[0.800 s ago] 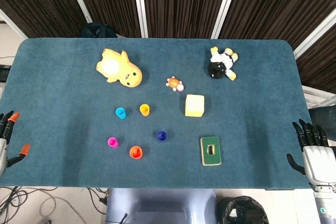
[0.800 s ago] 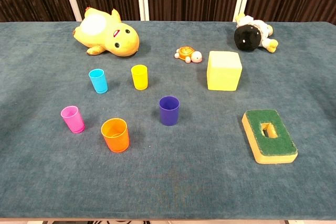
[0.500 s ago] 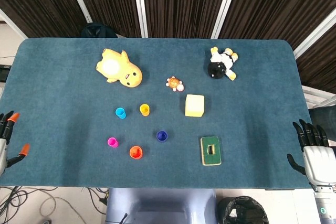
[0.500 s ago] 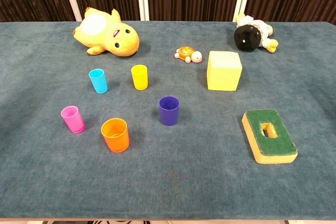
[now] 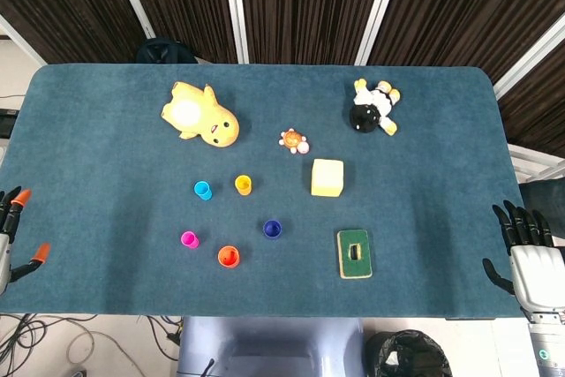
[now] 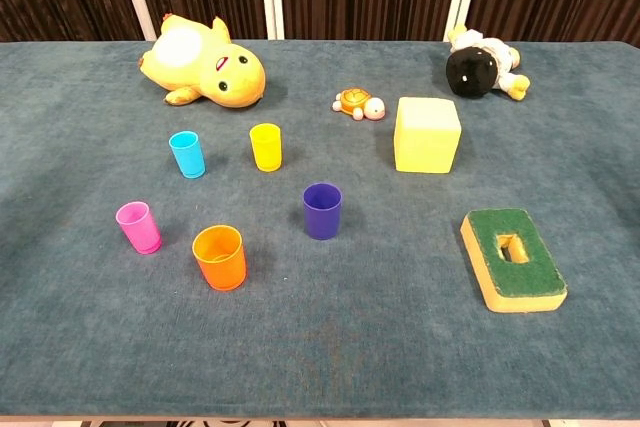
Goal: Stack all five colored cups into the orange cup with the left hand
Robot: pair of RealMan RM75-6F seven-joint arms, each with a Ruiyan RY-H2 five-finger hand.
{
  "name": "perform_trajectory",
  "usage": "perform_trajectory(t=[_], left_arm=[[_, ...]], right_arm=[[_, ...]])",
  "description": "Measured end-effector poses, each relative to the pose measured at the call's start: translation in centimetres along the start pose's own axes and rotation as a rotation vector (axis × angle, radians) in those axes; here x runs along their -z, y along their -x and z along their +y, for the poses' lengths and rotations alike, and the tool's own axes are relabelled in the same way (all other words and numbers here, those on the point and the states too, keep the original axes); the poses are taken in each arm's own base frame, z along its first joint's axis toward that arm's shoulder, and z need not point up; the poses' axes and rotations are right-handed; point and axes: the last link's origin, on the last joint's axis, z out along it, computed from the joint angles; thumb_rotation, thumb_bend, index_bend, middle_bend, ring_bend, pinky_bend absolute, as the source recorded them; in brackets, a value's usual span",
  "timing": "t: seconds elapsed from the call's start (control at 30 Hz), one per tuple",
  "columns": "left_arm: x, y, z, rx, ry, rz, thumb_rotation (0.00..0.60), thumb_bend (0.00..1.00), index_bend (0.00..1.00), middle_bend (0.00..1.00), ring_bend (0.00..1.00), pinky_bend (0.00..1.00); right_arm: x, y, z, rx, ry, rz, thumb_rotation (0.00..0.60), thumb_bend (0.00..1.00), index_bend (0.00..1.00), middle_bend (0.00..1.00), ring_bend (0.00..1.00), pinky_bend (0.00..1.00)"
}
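Observation:
The orange cup [image 5: 229, 257] [image 6: 219, 257] stands upright near the front of the table. Around it stand a pink cup [image 5: 189, 239] [image 6: 138, 226], a blue cup [image 5: 203, 190] [image 6: 187, 154], a yellow cup [image 5: 244, 184] [image 6: 266, 146] and a purple cup [image 5: 273, 229] [image 6: 322, 210], all upright and apart. My left hand [image 5: 11, 231] hangs off the table's left edge in the head view, fingers apart, holding nothing. My right hand [image 5: 528, 258] sits off the right front corner, fingers spread and empty. Neither hand shows in the chest view.
A yellow plush duck [image 5: 199, 116] [image 6: 204, 64] lies at the back left, a small toy turtle [image 5: 294, 140] [image 6: 358, 103] mid-table, a yellow block [image 5: 327, 177] [image 6: 427, 134] beside it, a black-and-white plush [image 5: 372, 109] [image 6: 481, 64] at the back right, and a green-topped sponge [image 5: 354, 253] [image 6: 513, 258] front right.

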Motion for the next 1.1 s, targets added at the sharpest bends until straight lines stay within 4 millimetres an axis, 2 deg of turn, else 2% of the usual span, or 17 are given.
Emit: perform_trajectory(t=[0.3, 0.37, 0.57, 0.77, 0.9, 1.1], left_arm=[[-0.7, 0.0, 0.5, 0.037, 0.044, -0.023, 0.6, 0.2, 0.05, 0.03, 0.0, 0.05], [-1.5, 0.0, 0.9, 0.047, 0.068, -0.037, 0.6, 0.19, 0.06, 0.03, 0.0, 0.06], [-5.5, -0.8, 3.6, 0.066, 0.187, -0.084, 0.6, 0.2, 0.1, 0.05, 0.0, 0.08], [-10.2, -1.1, 8.1, 0.088, 0.329, -0.187, 0.6, 0.19, 0.14, 0.06, 0.0, 0.08], [-13.4, -1.8, 13.3, 0.129, 0.466, -0.239, 0.6, 0.19, 0.14, 0.06, 0.0, 0.06], [-14.9, -1.8, 19.4, 0.199, 0.59, -0.337, 0.6, 0.19, 0.14, 0.06, 0.0, 0.05]], right_arm=[[0.0, -0.1, 0.2, -0.006, 0.011, 0.002, 0.6, 0.37, 0.03, 0.04, 0.07, 0.0], [0.0, -0.2, 0.2, -0.006, 0.013, 0.006, 0.6, 0.37, 0.03, 0.04, 0.07, 0.0], [-0.1, 0.1, 0.1, -0.002, 0.008, -0.009, 0.6, 0.37, 0.03, 0.04, 0.07, 0.0], [-0.2, 0.2, 0.0, 0.0, 0.008, -0.011, 0.6, 0.37, 0.03, 0.04, 0.07, 0.0], [-0.2, 0.2, 0.1, 0.001, 0.012, -0.008, 0.6, 0.37, 0.03, 0.04, 0.07, 0.0], [-0.2, 0.4, 0.1, 0.003, 0.013, -0.014, 0.6, 0.37, 0.03, 0.04, 0.07, 0.0]])
